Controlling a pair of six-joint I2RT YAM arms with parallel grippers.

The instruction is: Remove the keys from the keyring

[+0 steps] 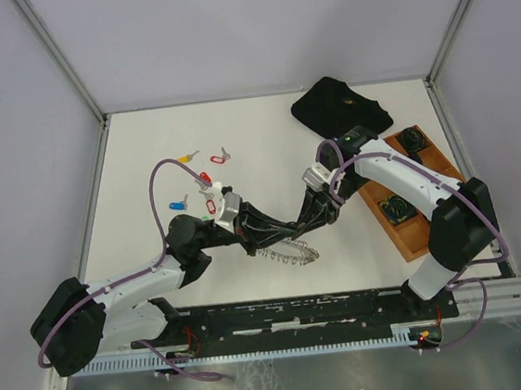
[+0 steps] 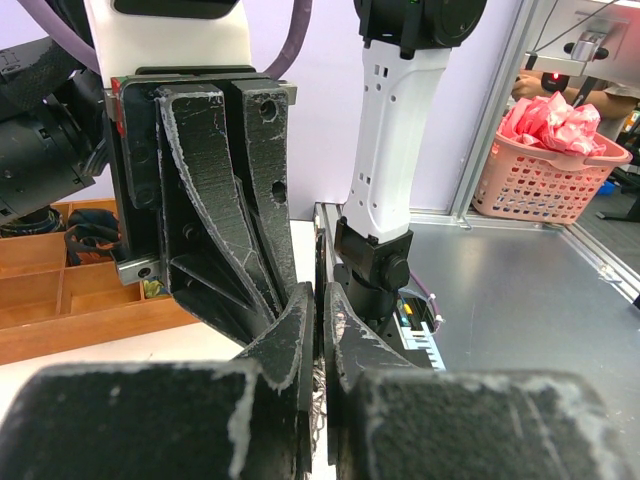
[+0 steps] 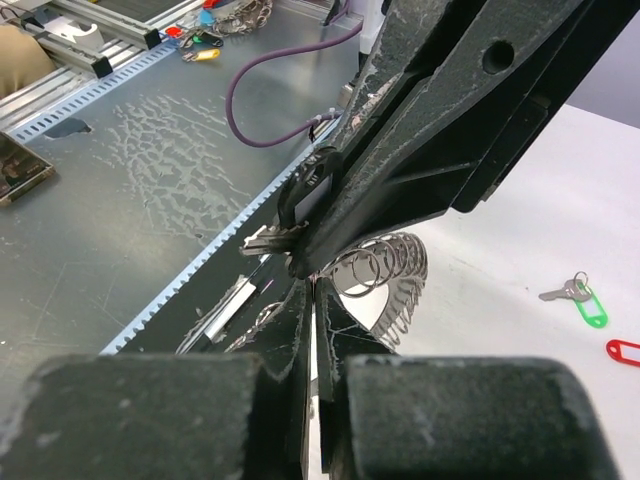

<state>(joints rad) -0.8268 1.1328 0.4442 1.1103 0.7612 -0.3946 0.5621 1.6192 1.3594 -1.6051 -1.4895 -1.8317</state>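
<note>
The keyring [image 1: 290,253], a silvery ring fringed with small wire loops, hangs just above the table's near middle; it also shows in the right wrist view [image 3: 392,262]. My right gripper [image 1: 307,216] is shut on its edge, fingertips meeting [image 3: 312,285]. My left gripper [image 1: 263,236] faces it tip to tip and is shut [image 2: 320,330] on a black-headed key [image 3: 298,196] whose silver blade [image 3: 266,240] sticks out sideways. Loose keys lie on the table behind: yellow [image 1: 183,157], red [image 1: 205,177], blue [image 1: 179,204], green [image 3: 586,303].
A wooden tray [image 1: 428,217] with black coiled items stands at the right. A black cloth [image 1: 340,105] lies at the back right. A black rail [image 1: 301,310] runs along the near edge. A pink basket [image 2: 555,160] sits off the table.
</note>
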